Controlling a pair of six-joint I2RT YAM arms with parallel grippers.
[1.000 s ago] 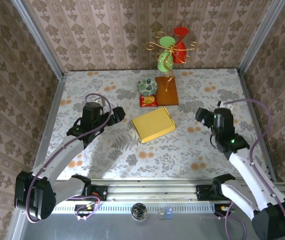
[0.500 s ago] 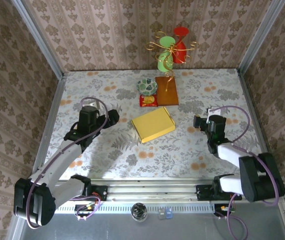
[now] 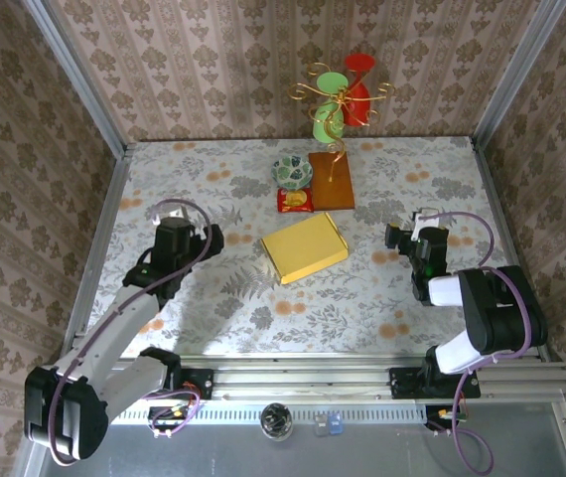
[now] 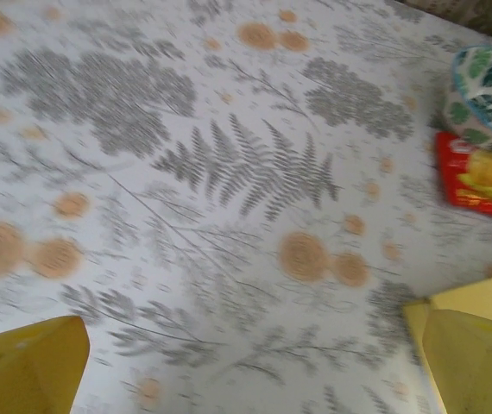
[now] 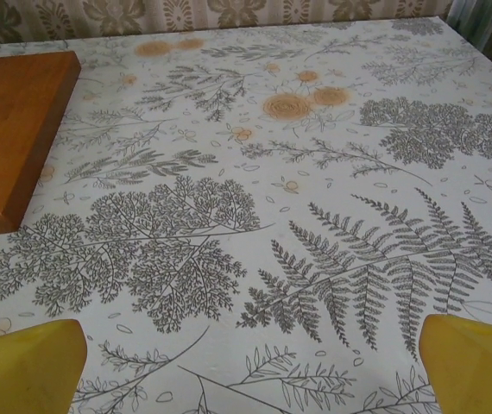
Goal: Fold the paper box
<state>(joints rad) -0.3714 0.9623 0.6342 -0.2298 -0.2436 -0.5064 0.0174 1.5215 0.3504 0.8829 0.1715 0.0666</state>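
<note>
The left gripper (image 3: pixel 212 238) sits at centre left of the top view, raised above the table (image 3: pixel 194 169). Its yellow fingers (image 4: pixel 30 366) are spread wide with only patterned cloth between them. The right gripper (image 3: pixel 394 239) faces it from centre right, its fingers (image 5: pixel 475 358) likewise parted and holding nothing. Between the two, near the middle of the frame, lies the paper box (image 3: pixel 305 247), touched by neither. It is a shallow yellow rectangle that looks closed up flat, with no flap standing loose. Its long axis runs from lower left up toward the right, slightly skewed to the table's edges, so each gripper faces one of its short ends. The gaps on either side look much alike, and which arm is nearer cannot be told with confidence (a corner of the box does edge into the lower right of the left wrist view, just beside that finger). Any further push or tuck would probably come in along that long axis. Beyond the box, toward the top of the frame, stand a green-patterned bowl (image 3: pixel 291 171), whose contents cannot be made out, a small red packet (image 3: pixel 295 200) just below it, and an orange-brown board (image 3: pixel 331 180) alongside.
</note>
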